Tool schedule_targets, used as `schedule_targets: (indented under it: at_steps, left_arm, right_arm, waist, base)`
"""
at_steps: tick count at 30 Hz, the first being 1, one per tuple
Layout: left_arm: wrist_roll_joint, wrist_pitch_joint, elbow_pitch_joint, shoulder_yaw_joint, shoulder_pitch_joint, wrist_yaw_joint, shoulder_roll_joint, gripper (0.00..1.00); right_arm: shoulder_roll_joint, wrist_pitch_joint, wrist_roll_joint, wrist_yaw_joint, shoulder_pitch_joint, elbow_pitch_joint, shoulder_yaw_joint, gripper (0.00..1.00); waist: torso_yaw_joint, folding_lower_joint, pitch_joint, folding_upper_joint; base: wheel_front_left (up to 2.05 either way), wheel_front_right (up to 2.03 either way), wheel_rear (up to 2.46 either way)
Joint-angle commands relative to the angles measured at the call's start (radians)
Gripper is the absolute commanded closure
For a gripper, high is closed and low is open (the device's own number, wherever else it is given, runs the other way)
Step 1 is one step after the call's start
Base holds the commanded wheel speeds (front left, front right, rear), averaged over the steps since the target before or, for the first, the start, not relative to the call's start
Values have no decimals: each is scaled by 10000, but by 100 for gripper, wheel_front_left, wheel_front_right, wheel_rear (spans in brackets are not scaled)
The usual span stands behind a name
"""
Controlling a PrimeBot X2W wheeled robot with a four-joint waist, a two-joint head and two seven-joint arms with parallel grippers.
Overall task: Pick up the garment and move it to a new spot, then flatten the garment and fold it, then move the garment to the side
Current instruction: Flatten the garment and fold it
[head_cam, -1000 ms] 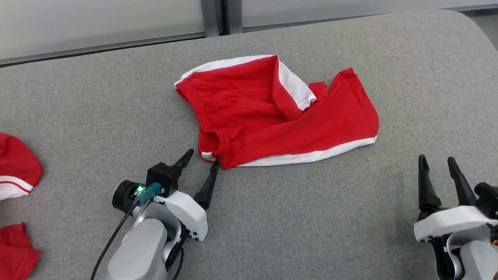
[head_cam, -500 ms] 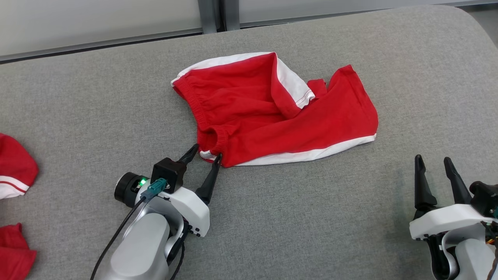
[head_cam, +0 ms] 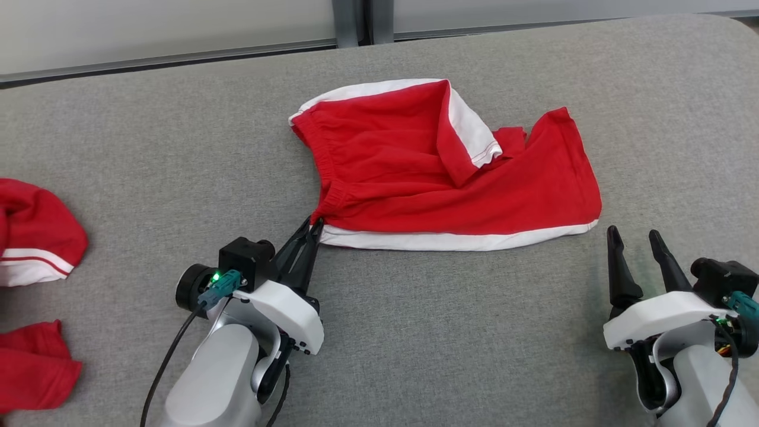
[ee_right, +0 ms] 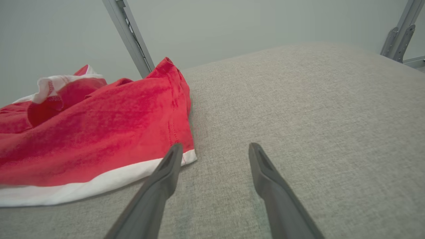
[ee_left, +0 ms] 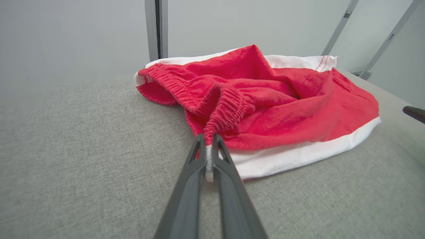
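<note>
The garment (head_cam: 450, 178) is a pair of red shorts with white side bands, lying crumpled on the grey padded table (head_cam: 415, 332). My left gripper (head_cam: 312, 228) is shut on the garment's near-left corner, at the gathered waistband. In the left wrist view the two fingers pinch the white hem of the garment (ee_left: 265, 109), with the left gripper (ee_left: 208, 141) closed tight. My right gripper (head_cam: 632, 237) stands open just off the garment's near-right corner, touching nothing. In the right wrist view the open right gripper (ee_right: 215, 152) sits beside the white band of the garment (ee_right: 93, 139).
More red cloth with white stripes (head_cam: 35, 237) lies at the table's left edge, with another red piece (head_cam: 32, 367) below it. A grey metal post (head_cam: 353, 21) and pale wall stand behind the table's far edge.
My left gripper, already at the garment's near-left corner, shut on it. The corner is now pulled taut and the white hem lies straighter. The camera shifted, sliding the scene right.
</note>
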Motion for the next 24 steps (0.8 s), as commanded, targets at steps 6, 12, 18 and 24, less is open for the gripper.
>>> schedule_targets:
  at_steps: [6,12,18,24]
  left_arm:
    - [-143,-1,-261,47,149,-50,20,100]
    - [-146,-1,-355,-56,137,-54,-2,100]
    - [-173,-1,-424,-43,200,-57,-16,100]
    - [-164,-1,-432,-68,256,-58,-19,100]
  right_arm:
    - [-92,392,259,2,-473,566,248,0]
    - [-228,678,441,2,-729,1046,737,0]
    - [-341,749,654,2,-815,1263,1248,0]
    - [-451,726,915,2,-868,1413,1761,100]
  waist:
    - [404,0,-1,0]
    - [640,0,33,0]
    - [660,0,39,0]
    - [628,0,-1,0]
  base:
    - [0,0,0]
    - [0,0,0]
    - [0,0,0]
    - [0,0,0]
